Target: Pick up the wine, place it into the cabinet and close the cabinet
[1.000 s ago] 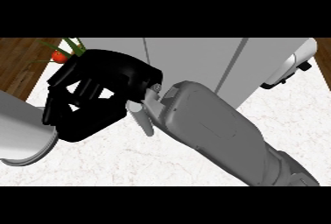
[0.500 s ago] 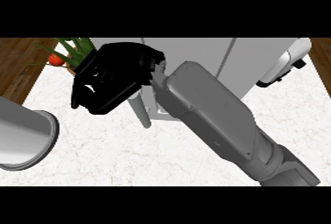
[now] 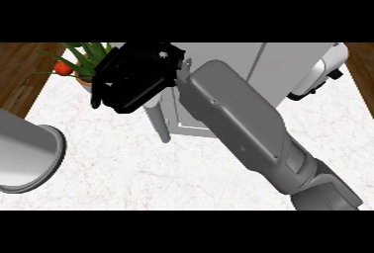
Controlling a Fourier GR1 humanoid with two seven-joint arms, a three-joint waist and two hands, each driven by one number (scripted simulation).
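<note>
Cabinet [image 3: 285, 64] at counter's [image 3: 146, 173] rear, right hand [image 3: 135, 81] overlapping its left side

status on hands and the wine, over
Black right hand at front of the tall grey cabinet. Left hand out of view. Wine bottle not visible. Green potted plant close beside the hand.

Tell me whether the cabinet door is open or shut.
Shut: the door's handle juts out from the cabinet front, just beneath the right hand.
</note>
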